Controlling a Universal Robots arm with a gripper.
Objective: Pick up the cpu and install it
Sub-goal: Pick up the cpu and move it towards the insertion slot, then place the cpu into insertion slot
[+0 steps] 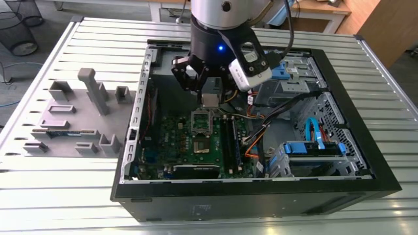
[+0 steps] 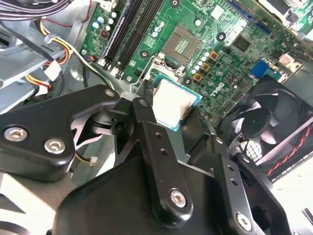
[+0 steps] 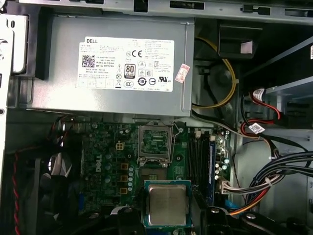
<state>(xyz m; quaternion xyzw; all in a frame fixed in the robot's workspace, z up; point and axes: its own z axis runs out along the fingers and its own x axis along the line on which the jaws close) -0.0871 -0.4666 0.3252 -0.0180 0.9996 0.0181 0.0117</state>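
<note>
My gripper (image 1: 210,99) is shut on the cpu (image 1: 210,101), a small flat square chip with a silver top and pale rim. It hangs inside the open computer case (image 1: 261,198), a little above the green motherboard (image 1: 176,137). In the second wrist view the cpu (image 2: 175,103) sits between the black fingers (image 2: 145,110). The empty square socket (image 2: 183,45) lies on the board just beyond it, with its metal frame lifted. In the first wrist view the cpu (image 3: 167,203) hovers next to the socket (image 3: 155,171), apart from it.
A big grey power supply box (image 3: 112,63) fills the case end beyond the socket. Black memory slots (image 3: 195,152) run beside the socket. Cable bundles (image 3: 264,183) and a blue drive cage (image 1: 313,147) crowd one side, a fan (image 2: 266,122) the other. A grey parts fixture (image 1: 78,117) stands at the exterior view's left.
</note>
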